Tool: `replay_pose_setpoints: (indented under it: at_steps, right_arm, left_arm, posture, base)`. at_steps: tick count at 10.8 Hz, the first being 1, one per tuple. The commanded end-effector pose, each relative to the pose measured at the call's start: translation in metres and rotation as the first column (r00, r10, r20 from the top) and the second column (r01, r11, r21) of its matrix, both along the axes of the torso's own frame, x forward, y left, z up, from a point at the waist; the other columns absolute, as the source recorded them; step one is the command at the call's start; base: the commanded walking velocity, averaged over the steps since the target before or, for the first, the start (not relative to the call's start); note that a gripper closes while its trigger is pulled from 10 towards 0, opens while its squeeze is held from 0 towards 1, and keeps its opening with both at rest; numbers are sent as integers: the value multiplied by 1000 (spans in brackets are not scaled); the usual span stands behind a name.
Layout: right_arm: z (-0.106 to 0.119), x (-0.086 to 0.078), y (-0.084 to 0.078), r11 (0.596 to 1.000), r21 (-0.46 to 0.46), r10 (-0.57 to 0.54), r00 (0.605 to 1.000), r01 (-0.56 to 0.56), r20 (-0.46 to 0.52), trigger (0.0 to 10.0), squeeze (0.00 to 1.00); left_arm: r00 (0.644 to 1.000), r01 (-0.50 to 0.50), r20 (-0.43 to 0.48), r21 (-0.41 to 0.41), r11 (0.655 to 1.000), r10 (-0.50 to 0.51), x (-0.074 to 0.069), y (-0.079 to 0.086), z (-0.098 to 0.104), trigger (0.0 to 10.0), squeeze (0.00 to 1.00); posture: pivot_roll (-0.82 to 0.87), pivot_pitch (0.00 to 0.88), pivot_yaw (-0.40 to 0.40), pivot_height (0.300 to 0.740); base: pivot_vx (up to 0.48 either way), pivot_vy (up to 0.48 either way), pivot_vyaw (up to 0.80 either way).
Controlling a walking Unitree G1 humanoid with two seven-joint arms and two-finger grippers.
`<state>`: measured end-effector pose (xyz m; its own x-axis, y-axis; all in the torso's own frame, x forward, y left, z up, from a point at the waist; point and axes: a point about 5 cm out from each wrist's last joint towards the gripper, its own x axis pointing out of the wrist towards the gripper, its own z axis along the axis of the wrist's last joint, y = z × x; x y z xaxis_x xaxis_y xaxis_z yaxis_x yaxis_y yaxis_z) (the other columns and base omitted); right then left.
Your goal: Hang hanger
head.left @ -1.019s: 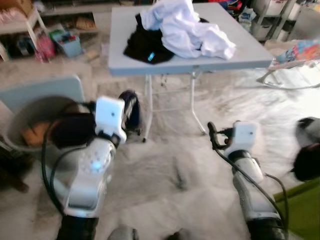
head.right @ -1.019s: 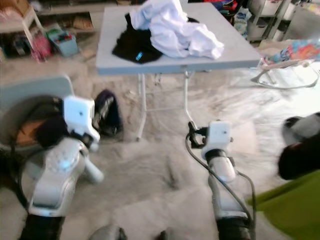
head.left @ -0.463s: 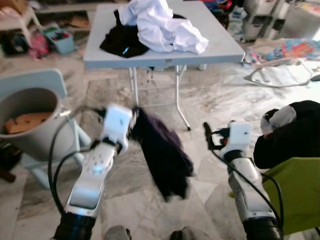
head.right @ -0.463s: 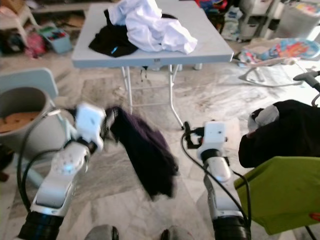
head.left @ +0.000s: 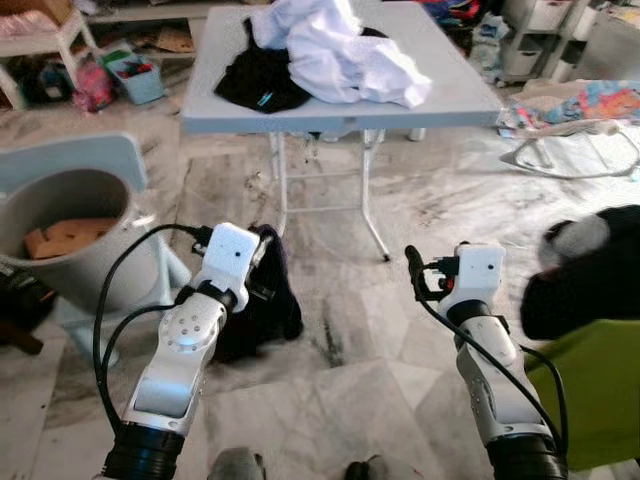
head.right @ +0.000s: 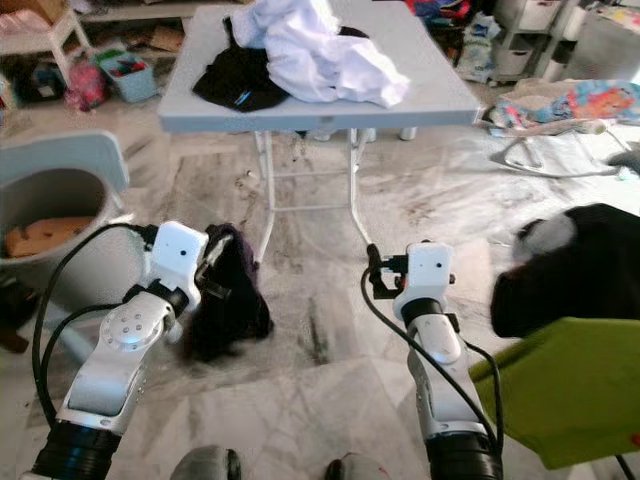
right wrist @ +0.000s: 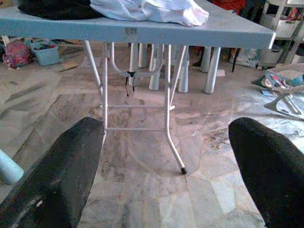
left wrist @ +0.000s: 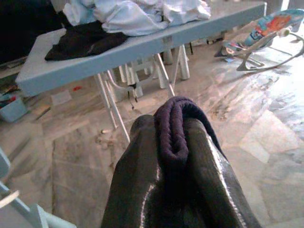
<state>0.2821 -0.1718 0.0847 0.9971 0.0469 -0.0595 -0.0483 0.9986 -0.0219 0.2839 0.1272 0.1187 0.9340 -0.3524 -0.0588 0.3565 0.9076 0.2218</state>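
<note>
**Left end effector pinching dark garment, no hanger visible**

We saw the left end effector (head.left: 262,262) pressed together on a dark purple garment (head.left: 262,310), which hung limp below it, clear of the marble floor (head.left: 340,390). We could not make out a hanger in any view; if one was inside the cloth, it was hidden. The right end effector (right wrist: 166,156) was spread wide, holding nothing, held out in front at about the same height.

Handling, our judgement: the garment looked soft, light and floppy, so it would swing and drape, not hold shape. The current pinch was on a rolled hem or collar edge, which seemed secure enough for carrying. For hanging, we'd want the hold near the collar or on a hanger hook, not on loose fabric.

View differences: the left wrist view showed the fold of purple fabric (left wrist: 173,128) squeezed between the two black fingers (left wrist: 137,180), which the head views only hinted at. The head views showed the full drape and the grey table (head.right: 430,95) with a white cloth pile (head.right: 315,45) and black clothing (head.right: 235,75), plus a grey bin (head.left: 70,215) to the left. The right wrist view showed the table legs (right wrist: 171,118).
</note>
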Motion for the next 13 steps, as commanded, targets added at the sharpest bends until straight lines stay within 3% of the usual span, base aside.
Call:
replay_pose_setpoints:
  at_steps: [1,5,7,11,13]
  right_arm:
    - [3,1,2,1000,6,1,1000,-1,4,10000,0]
    - [3,1,2,1000,-3,2,1000,-2,5,10000,0]
    - [3,1,2,1000,-4,3,1000,-3,5,10000,0]
    - [3,1,3,1000,-3,3,1000,-3,3,10000,0]
    - [2,0,3,1000,-8,2,1000,-2,-1,10000,0]
  left_arm:
    - [1000,6,31,-17,1000,-5,2,2,7,10000,0]
    - [999,5,35,-38,999,-4,4,2,9,10000,0]
    - [999,-17,50,-24,1000,18,5,5,9,10000,0]
    - [999,34,36,-27,999,-33,6,4,9,10000,0]
    - [995,76,65,-13,997,-76,2,-1,10,10000,0]
  posture:
    - [-11,63,-10,740]
    - [-17,63,-12,740]
    - [-17,63,-12,740]
    - [-16,65,-8,740]
    - [-17,67,-9,740]
  base:
    - [0,480,-587]
    - [0,480,-736]
    - [0,480,0]
    - [0,480,0]
    - [0,0,0]
